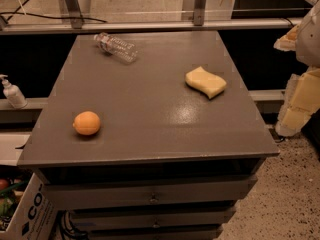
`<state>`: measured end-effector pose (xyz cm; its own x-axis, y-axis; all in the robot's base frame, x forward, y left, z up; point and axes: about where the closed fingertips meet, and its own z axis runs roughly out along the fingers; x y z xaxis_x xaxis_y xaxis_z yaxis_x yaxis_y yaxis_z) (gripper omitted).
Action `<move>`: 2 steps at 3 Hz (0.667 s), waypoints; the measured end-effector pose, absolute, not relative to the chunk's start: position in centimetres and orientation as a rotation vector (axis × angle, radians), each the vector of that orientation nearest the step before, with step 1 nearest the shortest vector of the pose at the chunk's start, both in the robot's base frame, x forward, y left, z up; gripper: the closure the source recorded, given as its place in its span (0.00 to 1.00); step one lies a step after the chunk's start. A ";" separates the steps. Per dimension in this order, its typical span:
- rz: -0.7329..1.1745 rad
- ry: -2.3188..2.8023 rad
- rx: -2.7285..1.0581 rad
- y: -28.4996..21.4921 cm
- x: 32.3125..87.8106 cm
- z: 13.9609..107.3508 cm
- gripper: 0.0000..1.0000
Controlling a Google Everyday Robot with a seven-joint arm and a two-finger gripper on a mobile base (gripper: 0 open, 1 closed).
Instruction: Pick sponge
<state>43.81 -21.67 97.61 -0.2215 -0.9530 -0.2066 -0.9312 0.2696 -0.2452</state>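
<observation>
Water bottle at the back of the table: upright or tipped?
Tipped: the bottle lies on its side; the end effector is off to the right of the table.

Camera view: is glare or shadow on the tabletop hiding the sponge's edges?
In the camera view the light is dim and warm. A soft sheen lies on the table just in front of the sponge, not on it. The sponge casts only a thin shadow along its near edge. The gripper sits at the right edge of the view, beside the table, partly cut off.

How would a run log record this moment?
gripper: right of grey table | pale yellow wavy foam sponge: on table, untouched | stage: not picked
</observation>
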 end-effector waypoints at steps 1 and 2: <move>-0.098 2.232 -1.725 -21.7 43.8 97.6 0.00; -0.084 2.217 -1.707 -21.9 44.2 96.6 0.00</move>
